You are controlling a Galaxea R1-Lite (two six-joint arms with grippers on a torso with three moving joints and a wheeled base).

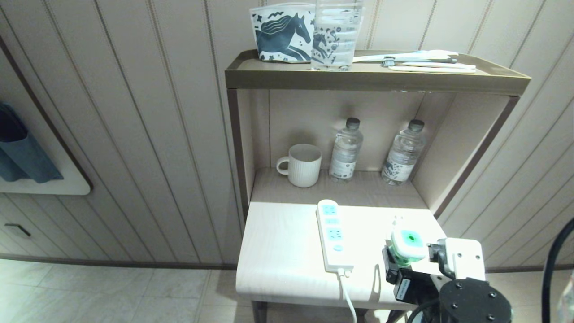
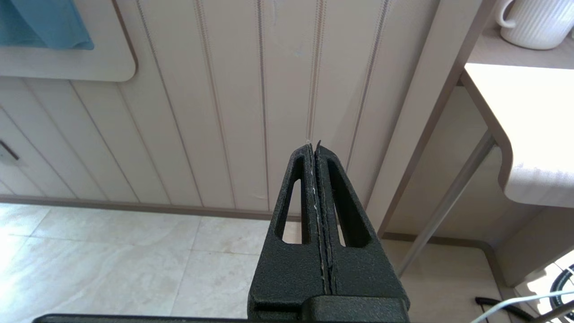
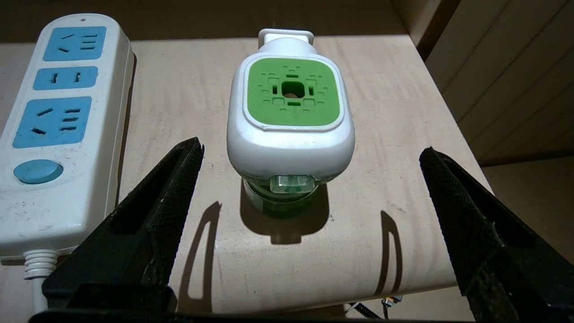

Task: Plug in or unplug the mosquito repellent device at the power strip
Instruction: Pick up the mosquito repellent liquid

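Pale wood table (image 3: pixel 394 134) | square white-green mosquito repellent device (image 3: pixel 290 116) unplugged | right gripper (image 3: pixel 309 179) released

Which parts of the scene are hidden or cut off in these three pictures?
- White mosquito repellent device with green top: its plug pins face away, right wrist view.
- Its clear green bottle: mostly under the white housing.
- Long white power strip: cord leaves the bottom edge, head view.
- Open right gripper: fingertip contact surfaces unseen.
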